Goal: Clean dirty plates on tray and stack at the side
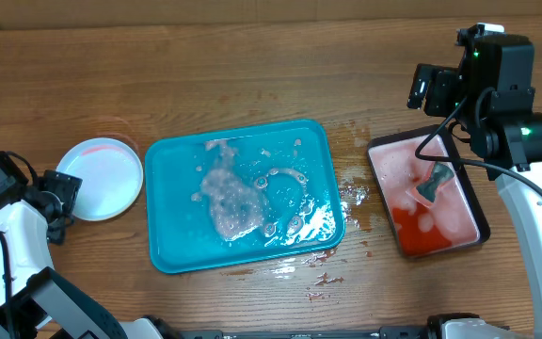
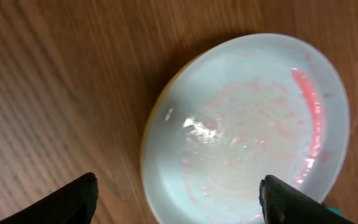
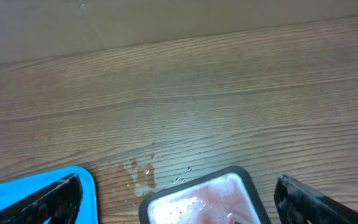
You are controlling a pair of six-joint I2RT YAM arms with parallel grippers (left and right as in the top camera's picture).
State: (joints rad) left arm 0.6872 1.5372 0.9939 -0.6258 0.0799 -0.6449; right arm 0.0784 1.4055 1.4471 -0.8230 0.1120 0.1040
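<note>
The turquoise tray [image 1: 243, 193] sits in the middle of the wooden bench [image 1: 252, 75], holding a shallow pool of foamy, soapy water with no plate in it. Just to its left, a pale blue-white plate [image 1: 102, 177] rests flat on the bench. In the left wrist view this plate [image 2: 247, 130] looks wet, with faint pink smears across its face and a brighter red streak along one side of the rim. A yellowish edge shows at its border, but what lies beneath cannot be told. The left hand [image 1: 67, 191] is at the plate's left edge with its fingers [image 2: 61, 202] spread wide and pinching nothing. To the right of the turquoise tray, past some splashes on the wood, is a smaller black tray [image 1: 426, 193] of red liquid and foam, with a grey sponge-like piece [image 1: 434, 181] in it. The right hand [image 1: 429, 89] hovers near that tray's far corner, its fingers [image 3: 316, 202] also spread and empty.
</note>
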